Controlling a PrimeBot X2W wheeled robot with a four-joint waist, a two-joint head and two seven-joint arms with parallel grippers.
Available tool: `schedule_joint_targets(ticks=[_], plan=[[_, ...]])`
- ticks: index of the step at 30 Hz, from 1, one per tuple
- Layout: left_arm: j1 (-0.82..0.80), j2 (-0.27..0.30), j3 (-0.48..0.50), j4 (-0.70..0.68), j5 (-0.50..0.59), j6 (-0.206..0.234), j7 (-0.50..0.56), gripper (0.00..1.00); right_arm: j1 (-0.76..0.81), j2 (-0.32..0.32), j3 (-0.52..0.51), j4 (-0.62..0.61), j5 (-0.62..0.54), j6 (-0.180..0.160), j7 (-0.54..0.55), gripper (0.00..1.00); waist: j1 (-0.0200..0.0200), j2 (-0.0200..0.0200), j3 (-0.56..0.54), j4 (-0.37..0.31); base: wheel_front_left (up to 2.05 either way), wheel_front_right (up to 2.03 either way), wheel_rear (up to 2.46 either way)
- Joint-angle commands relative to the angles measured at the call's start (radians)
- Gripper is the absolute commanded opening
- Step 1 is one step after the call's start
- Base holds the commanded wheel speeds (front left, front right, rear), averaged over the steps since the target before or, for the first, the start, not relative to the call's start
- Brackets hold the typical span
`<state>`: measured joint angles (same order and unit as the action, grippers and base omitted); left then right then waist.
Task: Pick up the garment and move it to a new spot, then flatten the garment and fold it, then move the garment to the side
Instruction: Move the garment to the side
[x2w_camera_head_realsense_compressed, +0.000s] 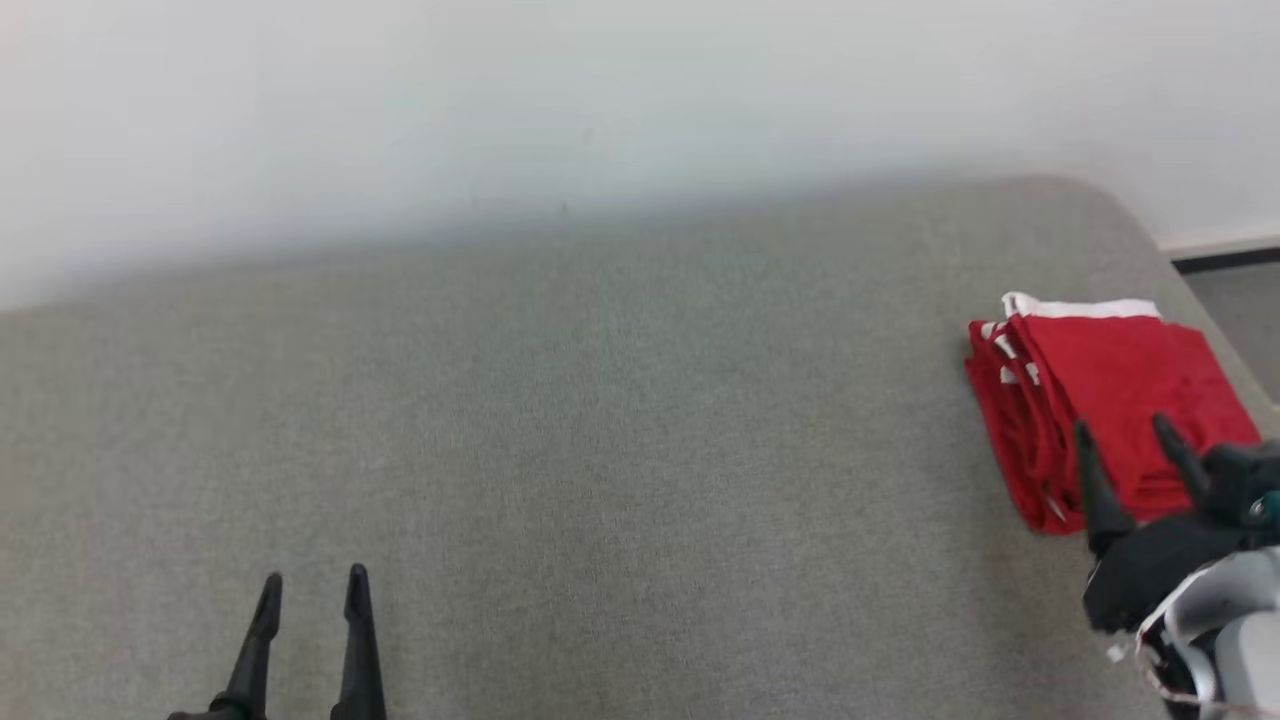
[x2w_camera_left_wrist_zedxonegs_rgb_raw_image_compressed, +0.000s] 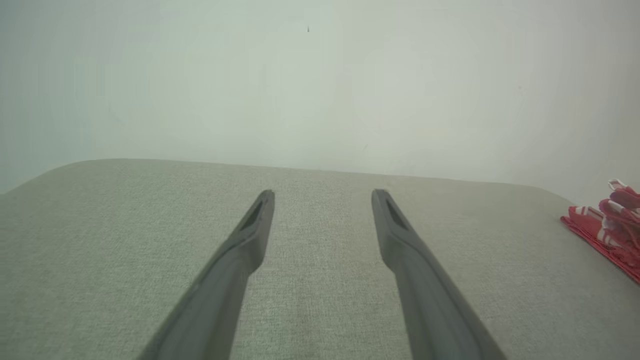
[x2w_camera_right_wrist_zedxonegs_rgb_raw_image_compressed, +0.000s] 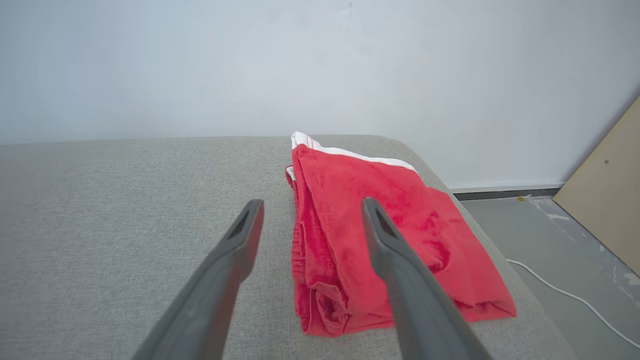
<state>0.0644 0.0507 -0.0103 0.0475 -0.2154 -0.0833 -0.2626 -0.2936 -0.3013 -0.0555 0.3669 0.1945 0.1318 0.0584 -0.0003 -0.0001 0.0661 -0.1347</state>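
The folded red garment (x2w_camera_right_wrist_zedxonegs_rgb_raw_image_compressed: 350, 175) lies just ahead of my right tool (x2w_camera_right_wrist_zedxonegs_rgb_raw_image_compressed: 311, 201), partly beneath its right finger, near the edge of the grey padded surface (x2w_camera_right_wrist_zedxonegs_rgb_raw_image_compressed: 125, 200). The right tool's fingers are apart and empty, and so are those of the left tool (x2w_camera_left_wrist_zedxonegs_rgb_raw_image_compressed: 322, 191), well away. I judge the sideways move finished; next I'd withdraw without snagging the cloth.

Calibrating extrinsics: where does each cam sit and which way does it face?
Head view: on the head, looking forward and down at the grey cushion and wall; left claw lower left, right claw and pale forearm lower right, by the folded red garment.
Left wrist view: on the left wrist, looking along the open left claw across the cushion to the wall.
Right wrist view: on the right wrist, looking along the open right claw at the garment, floor beyond.
Shared: the garment is in all three views.
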Motion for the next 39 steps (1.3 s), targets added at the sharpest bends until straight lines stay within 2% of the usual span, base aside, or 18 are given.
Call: schedule_joint_targets(ticks=[1, 13, 20, 30, 39], plan=[[0.022, 0.000, 0.009, -0.001, -0.029, 0.016, -0.003, 1.00, 0.055, 0.020, 0.022, -0.041, 0.023, -0.002, -0.017, 1.00, 0.0003, 0.0001, -0.075, -0.001, 0.00, 0.00, 0.00], [0.050, 0.000, 0.071, 0.039, -0.035, 0.052, -0.003, 1.00, 0.211, 0.113, 0.158, -0.138, 0.070, -0.002, -0.113, 1.00, 0.0003, 0.0001, -0.113, 0.065, 0.00, 0.00, 0.00], [0.063, 0.003, 0.106, 0.102, 0.009, 0.032, -0.003, 1.00, 0.232, 0.134, 0.200, -0.100, 0.082, -0.002, -0.150, 1.00, 0.0003, 0.0001, -0.127, 0.099, 0.00, 0.00, 0.00], [0.059, 0.002, 0.110, 0.128, 0.036, -0.001, -0.003, 1.00, 0.251, 0.152, 0.188, -0.068, 0.083, -0.002, -0.182, 1.00, 0.0003, 0.0001, -0.144, 0.123, 0.00, 0.00, 0.00], [0.049, 0.000, 0.107, 0.122, 0.053, -0.008, -0.003, 1.00, 0.286, 0.170, 0.156, -0.073, 0.079, -0.002, -0.195, 1.00, 0.0003, 0.0001, -0.147, 0.130, 0.00, 0.00, 0.00]])
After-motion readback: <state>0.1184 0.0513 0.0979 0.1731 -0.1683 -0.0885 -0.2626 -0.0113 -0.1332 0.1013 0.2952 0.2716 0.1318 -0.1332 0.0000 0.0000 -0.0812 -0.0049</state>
